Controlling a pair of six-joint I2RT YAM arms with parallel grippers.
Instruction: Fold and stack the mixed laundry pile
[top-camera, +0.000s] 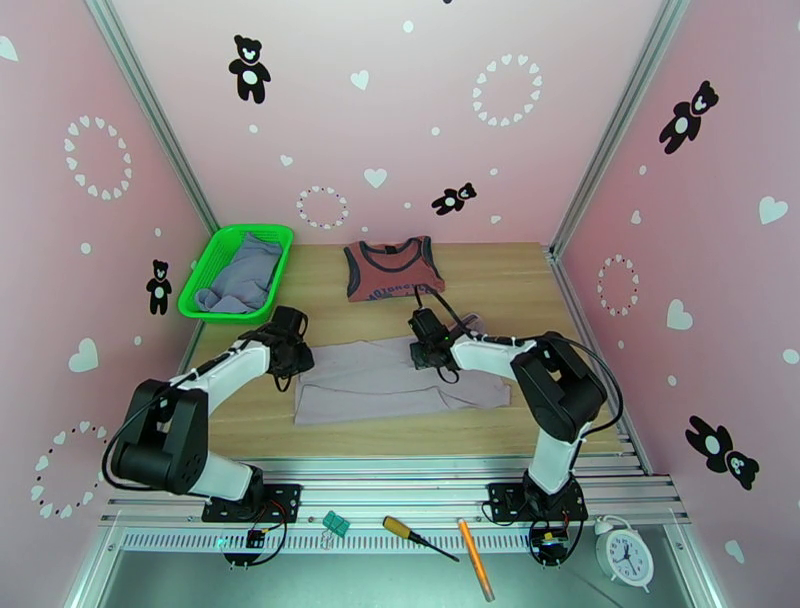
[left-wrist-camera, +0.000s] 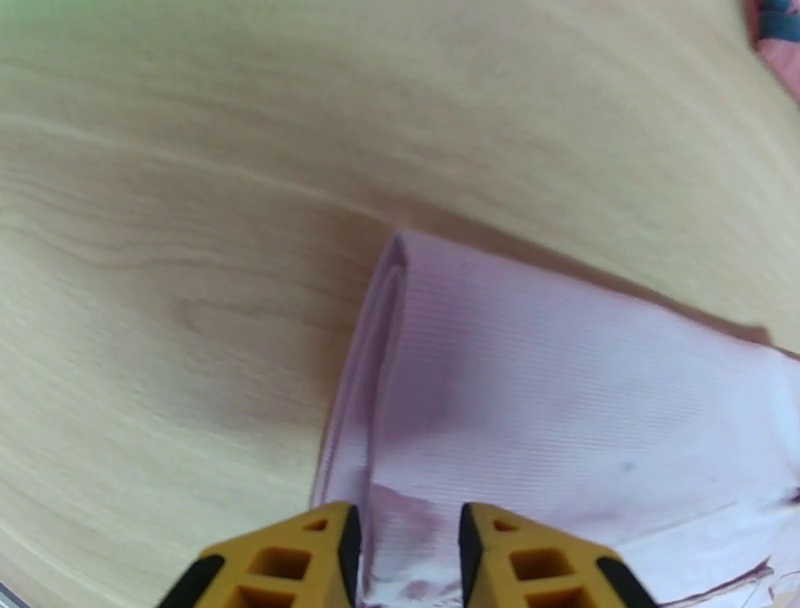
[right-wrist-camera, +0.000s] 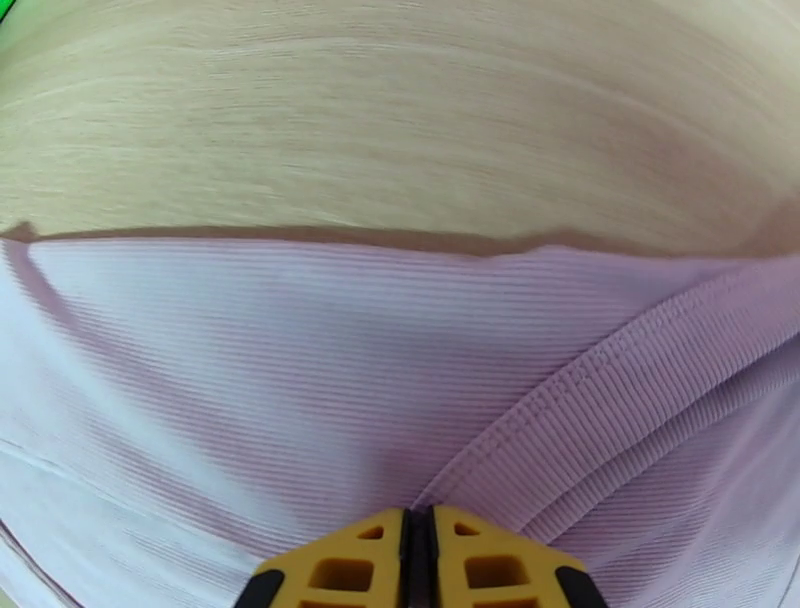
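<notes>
Right tool (right-wrist-camera: 418, 518) clamps the lilac shirt (right-wrist-camera: 300, 380), left tool (left-wrist-camera: 405, 525) straddles its edge ajar; print on red top (top-camera: 392, 268) illegible.

You see the lilac shirt (top-camera: 400, 385) spread flat and wide across the middle of the table (top-camera: 520, 290), its left edge doubled over. The rust-red top (top-camera: 392, 268) lies flat beyond it, apart. The blue-grey piece (top-camera: 243, 278) sits crumpled in the basket (top-camera: 198, 272).

Wooden table (top-camera: 520, 290) carries lilac shirt (top-camera: 390, 385), rust-red top (top-camera: 392, 268) and, seemingly, basket (top-camera: 203, 275).
</notes>
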